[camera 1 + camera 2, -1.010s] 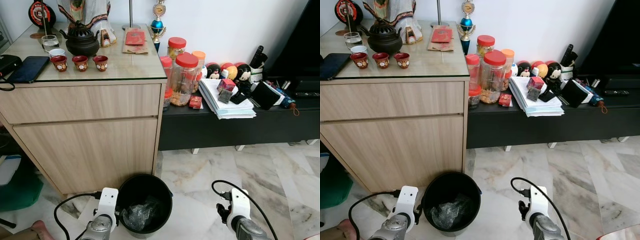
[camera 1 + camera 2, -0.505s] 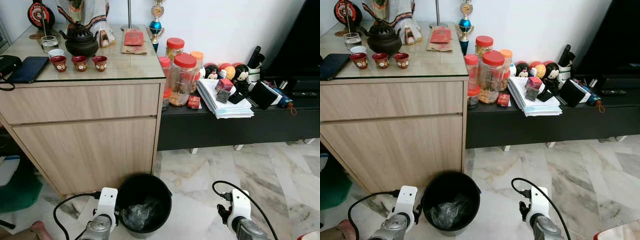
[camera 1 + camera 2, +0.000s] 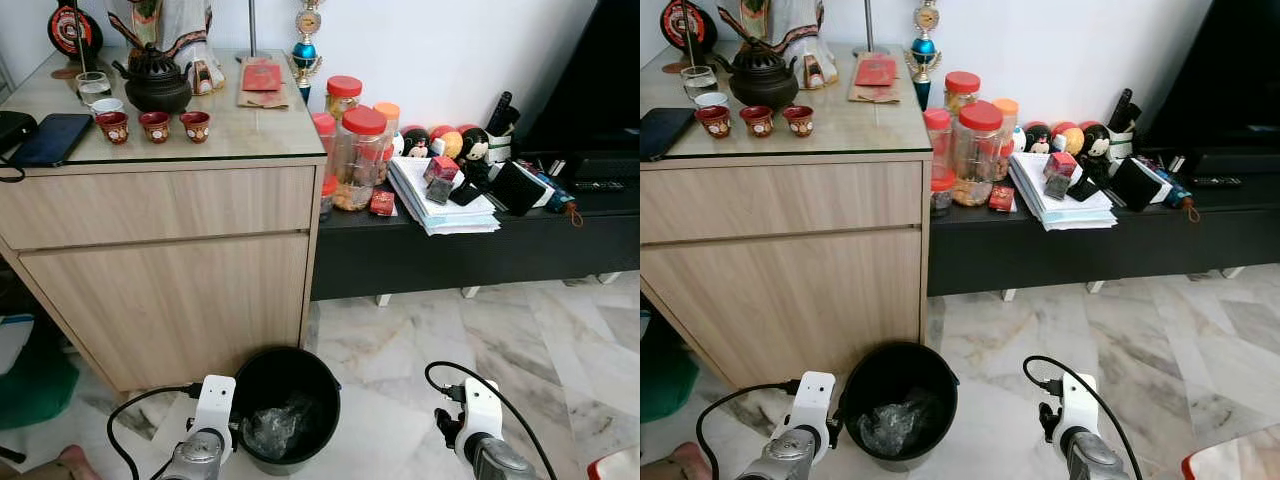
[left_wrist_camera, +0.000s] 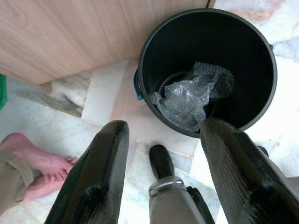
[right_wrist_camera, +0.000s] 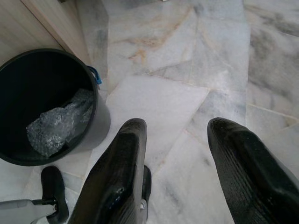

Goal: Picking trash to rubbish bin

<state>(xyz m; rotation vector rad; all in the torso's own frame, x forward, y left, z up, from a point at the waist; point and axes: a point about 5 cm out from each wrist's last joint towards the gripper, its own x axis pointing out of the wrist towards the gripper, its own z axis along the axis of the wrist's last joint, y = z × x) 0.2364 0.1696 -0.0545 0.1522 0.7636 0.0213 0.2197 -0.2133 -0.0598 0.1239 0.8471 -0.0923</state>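
Your left gripper [image 4: 161, 154] is hanging just beside the bin [image 4: 268, 56], fingers [image 4: 96, 182] spread wide with nothing between them. Looking along them, the bin's rim sits right past the fingertips, and the crumpled clear plastic [image 4: 187, 98] is already lying at the bottom of it. That's the trash, and it's in the bin, not in either gripper.

Your right gripper [image 5: 175, 154] is released too, both fingers [image 5: 119, 177] apart over bare marble floor [image 5: 187, 56]. From that wrist the bin is off to the side of the fingers, near but not touching, with the same plastic visible inside.

From the head camera, the bin [image 3: 285, 372] stands on the floor between your two wrists, closer to the left one, and just in front of the wooden cabinet [image 3: 170, 270]. Both arms are low at the bottom edge of the view.

Beyond the left gripper, on the side away from the bin, there's a person's bare foot [image 4: 35, 161] on the floor, near the fingers but apart from them.

Further out ahead of the grippers: a teapot [image 3: 152, 85] and small red cups [image 3: 153, 125] on the cabinet top, and red-lidded jars [image 3: 362, 155] plus a paper stack [image 3: 440, 205] on the low black bench [image 3: 470, 250] next to it.
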